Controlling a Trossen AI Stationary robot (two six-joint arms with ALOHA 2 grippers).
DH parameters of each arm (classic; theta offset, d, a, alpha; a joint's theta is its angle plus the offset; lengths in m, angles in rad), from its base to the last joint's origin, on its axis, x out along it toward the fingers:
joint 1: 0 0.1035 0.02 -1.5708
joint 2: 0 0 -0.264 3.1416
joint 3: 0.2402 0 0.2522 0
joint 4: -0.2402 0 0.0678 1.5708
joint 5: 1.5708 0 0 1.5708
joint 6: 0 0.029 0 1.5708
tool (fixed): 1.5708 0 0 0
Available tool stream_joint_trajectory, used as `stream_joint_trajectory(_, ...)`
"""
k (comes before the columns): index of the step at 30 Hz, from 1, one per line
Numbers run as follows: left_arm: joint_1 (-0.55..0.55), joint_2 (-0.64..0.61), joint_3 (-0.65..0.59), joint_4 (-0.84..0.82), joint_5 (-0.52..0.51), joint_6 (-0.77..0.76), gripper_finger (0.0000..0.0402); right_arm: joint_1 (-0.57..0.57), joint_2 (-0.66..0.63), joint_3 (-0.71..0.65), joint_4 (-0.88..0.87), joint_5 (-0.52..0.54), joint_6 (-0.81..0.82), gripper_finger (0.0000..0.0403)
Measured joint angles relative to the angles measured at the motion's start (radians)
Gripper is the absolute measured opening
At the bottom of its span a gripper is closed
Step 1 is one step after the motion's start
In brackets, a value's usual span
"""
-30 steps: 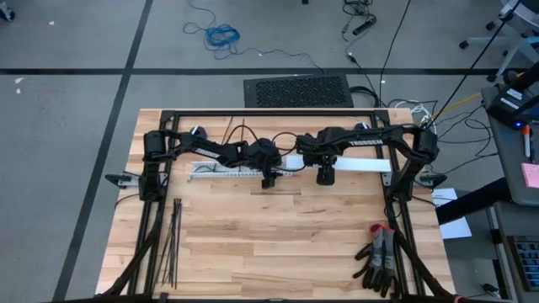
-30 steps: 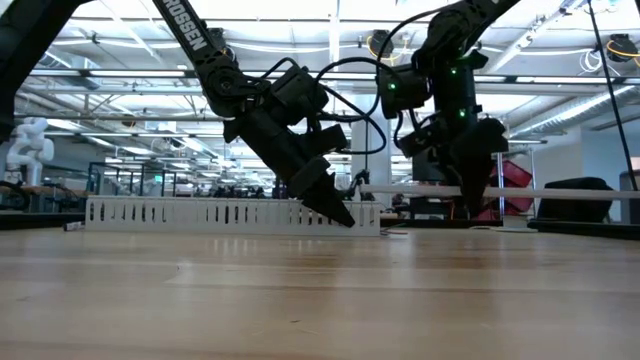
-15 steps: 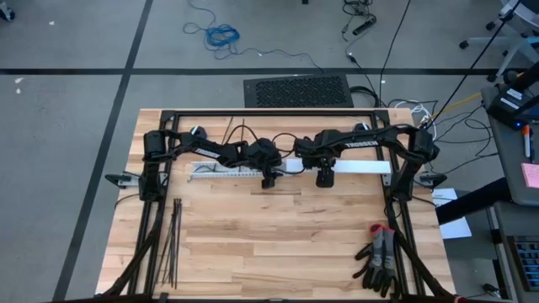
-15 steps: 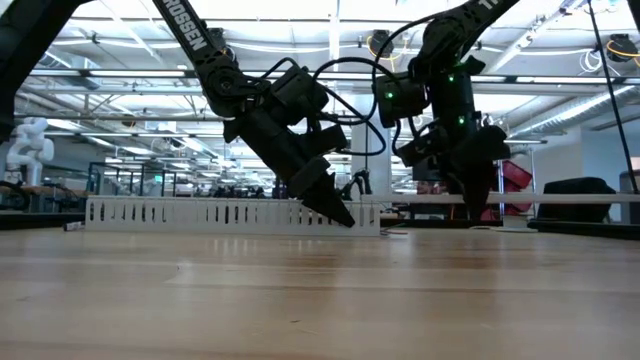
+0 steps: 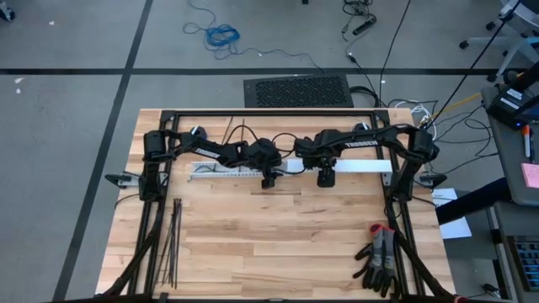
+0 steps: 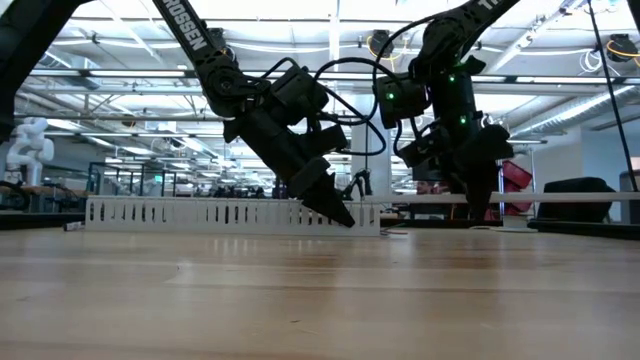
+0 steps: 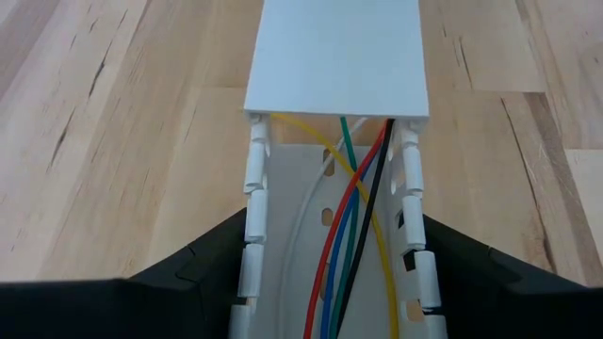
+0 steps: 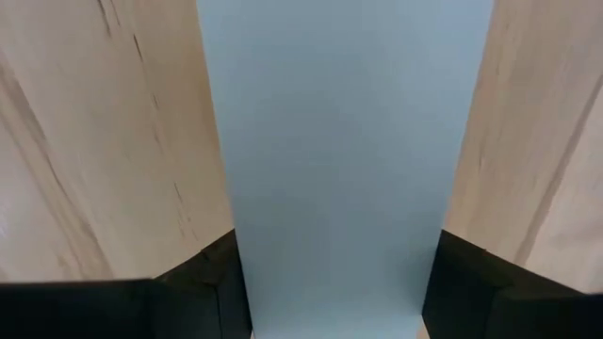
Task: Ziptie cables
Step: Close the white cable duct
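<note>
Both arms had barely shifted, left fingers (image 7: 188, 282) part open around the white channel (image 7: 254, 198) and right fingers (image 8: 188, 282) clamped on its lid (image 8: 339, 141) near the worktop's (image 5: 278, 244) back edge; cables (image 7: 353, 245) lay inside the channel, zipties (image 5: 173, 244) untouched at the front-left corner, so tying seemed unstarted

light: even, bright overhead — shadows: faint | low view: backlit arms
</note>
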State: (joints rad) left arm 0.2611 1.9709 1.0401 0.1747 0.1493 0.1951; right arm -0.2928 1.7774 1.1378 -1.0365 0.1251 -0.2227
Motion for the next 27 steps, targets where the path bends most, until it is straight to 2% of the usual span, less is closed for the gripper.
stream_joint_trajectory(8, 0.0, 0.0, 0.0, 0.007, 0.0, 0.0, 0.0249, -0.001, 0.051, 0.0, 0.003, -0.02, -0.01, 0.0214)
stream_joint_trajectory(27, -0.002, 0.0, 0.0, 0.012, -0.001, -0.006, 0.0249, 0.001, 0.055, 0.057, -0.032, -0.026, -0.024, 0.0214)
